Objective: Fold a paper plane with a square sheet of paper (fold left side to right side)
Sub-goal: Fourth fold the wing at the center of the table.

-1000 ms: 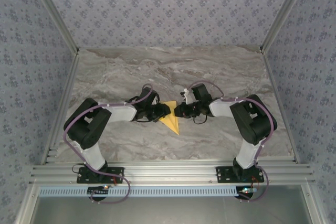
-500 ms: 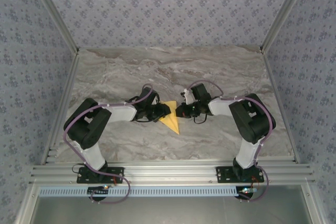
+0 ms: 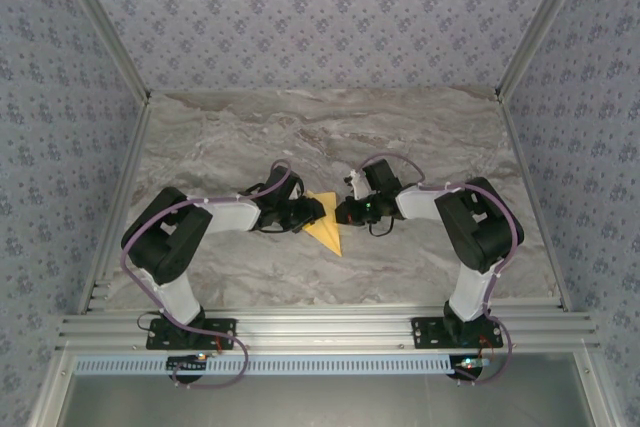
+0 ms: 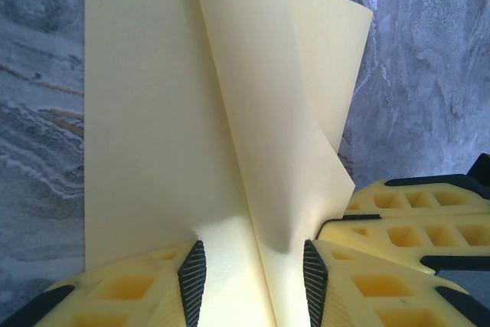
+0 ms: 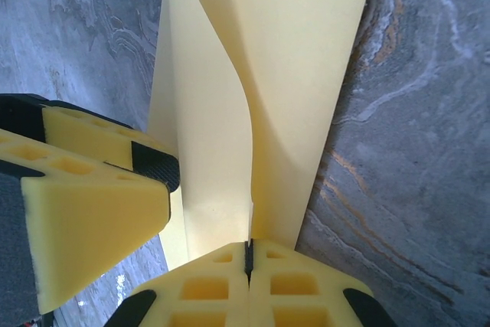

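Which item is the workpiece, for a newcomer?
On the grey marble table, look between the left claw and right claw. The yellow paper lies there, partly folded to a point. It is a thin mustard sheet, unlike the blocky claws flanking it.

Left arm and right arm, same build: chunky black joint housings, white link shells, black wrist sections. A lilac cable runs along each arm, with a loose loop near each base. Black base plates, screwed down. Left gripper: yellow fingers with moulded rectangular pockets, black ribbed pads, black trim at the outer ends. Right gripper: same yellow pocketed fingers, same black trim.
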You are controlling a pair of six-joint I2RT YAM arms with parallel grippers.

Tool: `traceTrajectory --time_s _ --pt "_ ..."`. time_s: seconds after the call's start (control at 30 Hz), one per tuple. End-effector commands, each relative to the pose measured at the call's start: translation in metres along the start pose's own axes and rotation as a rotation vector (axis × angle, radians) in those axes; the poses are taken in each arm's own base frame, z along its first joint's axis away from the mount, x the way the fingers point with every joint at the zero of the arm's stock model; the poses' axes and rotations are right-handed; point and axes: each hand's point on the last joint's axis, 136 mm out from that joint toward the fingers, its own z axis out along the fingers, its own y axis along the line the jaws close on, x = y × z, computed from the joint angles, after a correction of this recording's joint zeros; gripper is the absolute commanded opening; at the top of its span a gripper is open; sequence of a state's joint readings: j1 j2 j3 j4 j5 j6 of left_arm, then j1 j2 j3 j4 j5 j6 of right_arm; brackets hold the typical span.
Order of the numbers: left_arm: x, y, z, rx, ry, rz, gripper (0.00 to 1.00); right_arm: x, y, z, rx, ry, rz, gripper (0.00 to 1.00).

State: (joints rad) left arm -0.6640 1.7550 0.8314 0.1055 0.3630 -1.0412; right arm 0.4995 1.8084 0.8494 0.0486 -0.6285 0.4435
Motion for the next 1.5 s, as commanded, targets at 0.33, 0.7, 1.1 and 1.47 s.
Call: traceTrajectory --time_s 0.33,0.7,1.1,1.47 --pt "0.005 0.014 0.005 -0.064 0.018 -0.011 0.41 0.011 -0.013 0.008 0.062 0.04 0.005 0.07" --pt "0.005 0.015 0.006 -0.067 0.018 -0.01 0.41 0.009 -0.007 0.002 0.054 0.02 -0.009 0.07" --pt "0.006 0.016 0.007 -0.069 0.021 -0.013 0.41 0.003 0.001 -0.005 0.049 -0.003 -0.033 0.07" --pt "0.005 0.015 0.007 -0.067 0.021 -0.011 0.41 0.01 -0.012 0.004 0.074 0.03 -0.009 0.07"
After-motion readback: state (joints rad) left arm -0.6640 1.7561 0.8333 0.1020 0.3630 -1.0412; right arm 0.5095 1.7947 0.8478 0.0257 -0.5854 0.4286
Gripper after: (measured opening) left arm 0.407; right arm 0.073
